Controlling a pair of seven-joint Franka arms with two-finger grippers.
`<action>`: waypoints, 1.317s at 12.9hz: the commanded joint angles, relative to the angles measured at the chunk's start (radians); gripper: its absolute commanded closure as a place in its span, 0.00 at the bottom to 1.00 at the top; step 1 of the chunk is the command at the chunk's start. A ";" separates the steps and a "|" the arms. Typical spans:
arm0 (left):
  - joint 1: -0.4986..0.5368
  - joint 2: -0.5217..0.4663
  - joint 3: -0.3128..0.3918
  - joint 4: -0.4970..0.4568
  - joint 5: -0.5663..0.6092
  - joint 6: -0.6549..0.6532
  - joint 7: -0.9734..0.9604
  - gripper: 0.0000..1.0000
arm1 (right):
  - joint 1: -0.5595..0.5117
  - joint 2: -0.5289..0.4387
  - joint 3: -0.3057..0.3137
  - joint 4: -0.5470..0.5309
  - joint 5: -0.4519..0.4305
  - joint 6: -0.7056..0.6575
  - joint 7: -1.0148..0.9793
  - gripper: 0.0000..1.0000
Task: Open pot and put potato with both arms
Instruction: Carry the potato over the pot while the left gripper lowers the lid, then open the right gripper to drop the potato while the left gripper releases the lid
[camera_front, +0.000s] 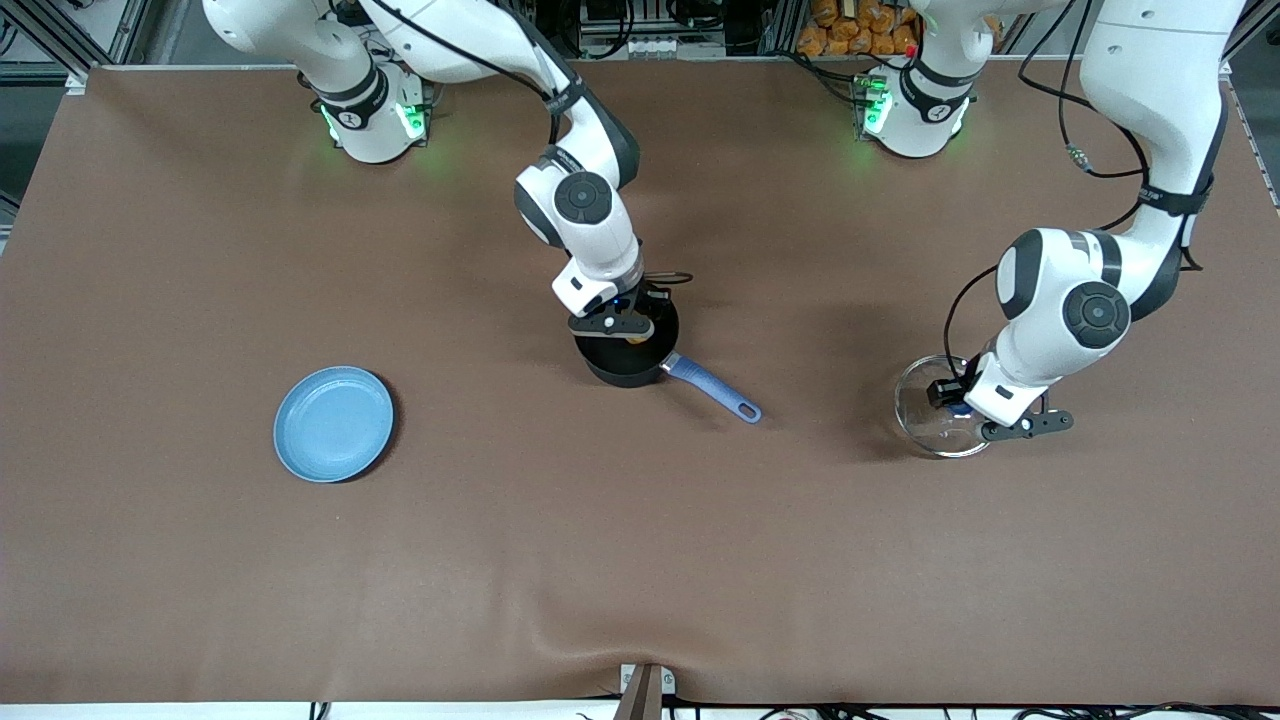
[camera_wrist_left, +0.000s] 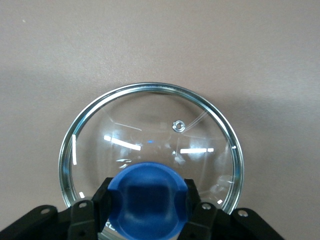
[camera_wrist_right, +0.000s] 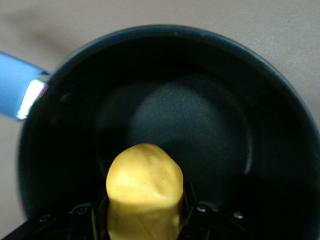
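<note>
Status: lid (camera_front: 935, 408) is off the pot (camera_front: 627, 352) and is held just above the table (camera_front: 200, 560), toward the left arm's end, well apart from the pot. Left gripper (camera_wrist_left: 148, 200) sits low on the lid, fingers (camera_wrist_left: 102, 199) closed on either side of its blue knob (camera_wrist_left: 148, 197). Can't tell from these views whether the grip is loaded or just resting. Opening step looks done.

Right gripper (camera_wrist_right: 145, 207) is over the open pot, clamped on the potato (camera_wrist_right: 144, 192); the potato sticks out past the fingertips, pointing down into the pot. Pot floor below it is bare and dark, so the potato is not yet dropped. Judgement: approx. most of the task done; left to do is release into the pot, then lift the right arm away.

Pot handle (camera_front: 712, 389) points away from the right gripper, toward the front camera and the left arm's end.

Surface: brown matte cloth, slight ridge at the front edge. Blue plate (camera_front: 333, 423) sits alone toward the right arm's end, well apart from both grippers. Room: racks, cabling and a heap of orange items along the top of the front view.
</note>
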 joint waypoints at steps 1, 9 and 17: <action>0.021 0.007 -0.012 -0.020 -0.006 0.041 0.021 1.00 | -0.011 0.014 -0.014 0.046 -0.005 -0.014 0.011 1.00; 0.020 -0.023 -0.013 -0.016 -0.006 0.043 0.020 0.00 | -0.041 0.046 -0.020 0.085 -0.028 -0.050 -0.005 0.00; 0.015 -0.214 -0.098 0.284 -0.020 -0.395 0.011 0.00 | -0.110 -0.156 -0.098 0.208 -0.034 -0.530 -0.172 0.00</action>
